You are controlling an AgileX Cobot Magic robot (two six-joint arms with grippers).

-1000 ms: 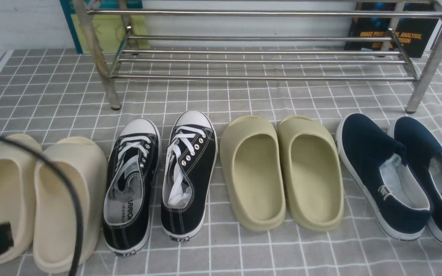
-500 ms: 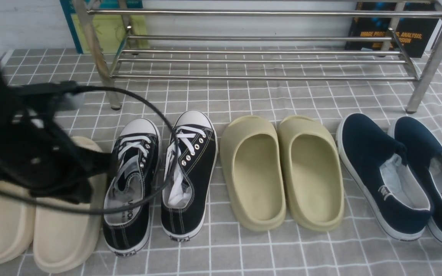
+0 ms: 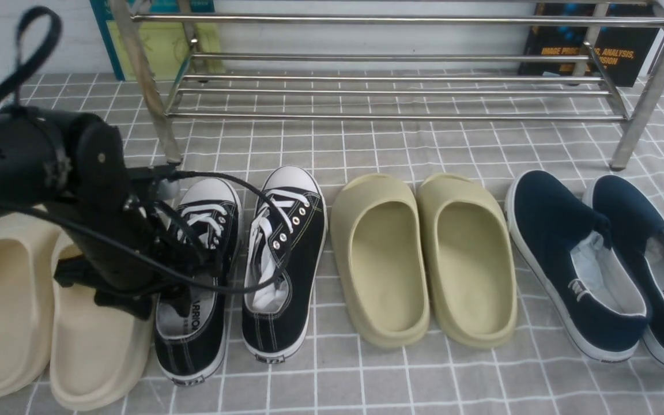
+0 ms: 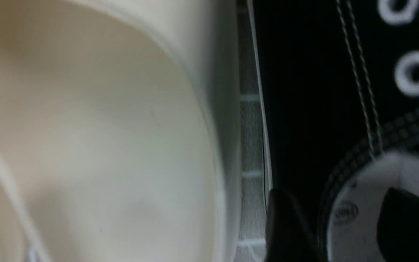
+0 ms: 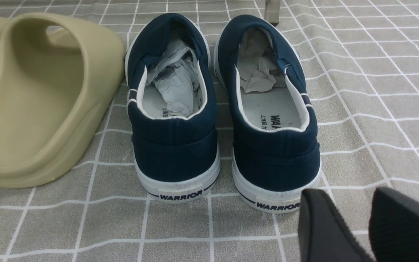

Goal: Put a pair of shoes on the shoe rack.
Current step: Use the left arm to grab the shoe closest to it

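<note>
The pair of shoes, black canvas lace-ups with white laces, stands left of centre on the checked cloth: the left sneaker point(image 3: 196, 334) and the right sneaker point(image 3: 286, 253). My left gripper point(image 3: 156, 300) hangs low over the left sneaker's outer side. In the left wrist view the left gripper point(image 4: 344, 227) is open. One of its fingers point(image 4: 286, 229) is outside the black side wall point(image 4: 304, 127) and the other is over the white insole. The shoe rack point(image 3: 389, 92) of steel tubes stands behind. My right gripper point(image 5: 355, 229) is open over bare cloth.
Cream slides point(image 3: 3, 300) lie left of the sneakers, touching the left arm's side. Olive slides point(image 3: 424, 259) and navy slip-ons point(image 3: 574, 265) lie to the right. Books point(image 3: 591, 52) lean behind the rack. The right gripper hovers just behind the navy slip-on's heel point(image 5: 278, 171).
My left arm has swung in from the lower left corner, up and to the right, and now sits over the left sneaker. The shoes have not moved.
</note>
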